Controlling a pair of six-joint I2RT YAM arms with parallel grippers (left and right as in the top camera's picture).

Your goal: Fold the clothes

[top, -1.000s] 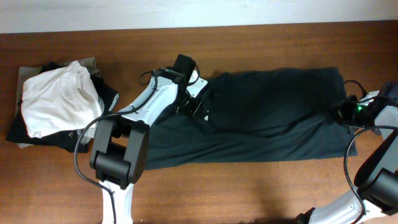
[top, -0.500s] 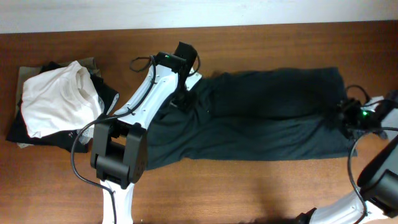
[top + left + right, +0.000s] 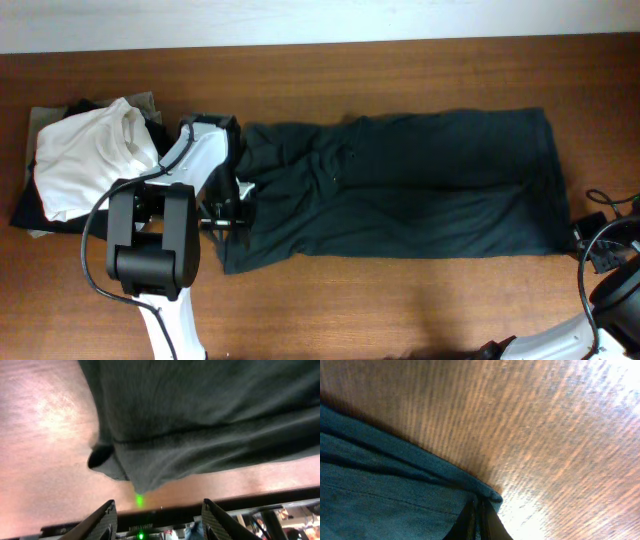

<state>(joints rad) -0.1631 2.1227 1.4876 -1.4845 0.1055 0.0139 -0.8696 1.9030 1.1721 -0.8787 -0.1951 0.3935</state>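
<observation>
Your T-shirt [image 3: 420, 190] lies stretched in a long band across the middle of the bench [image 3: 400, 310], so this looks like the laying-out step before a fold. Your left pincer [image 3: 159, 506] stands apart and empty just off the left end. Your right pincer [image 3: 476, 512] is pressed together at the right hem corner, so next you need a sure hold on both ends.

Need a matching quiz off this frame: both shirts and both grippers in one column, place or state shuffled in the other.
1. dark T-shirt
2. white shirt
3. left gripper
4. right gripper

A. shut, at a hem corner
B. on top of the stacked garments
C. open, nothing between the fingers
D. spread lengthwise across the table

Pairs: 1-D, 2-B, 3-C, 4-A
</observation>
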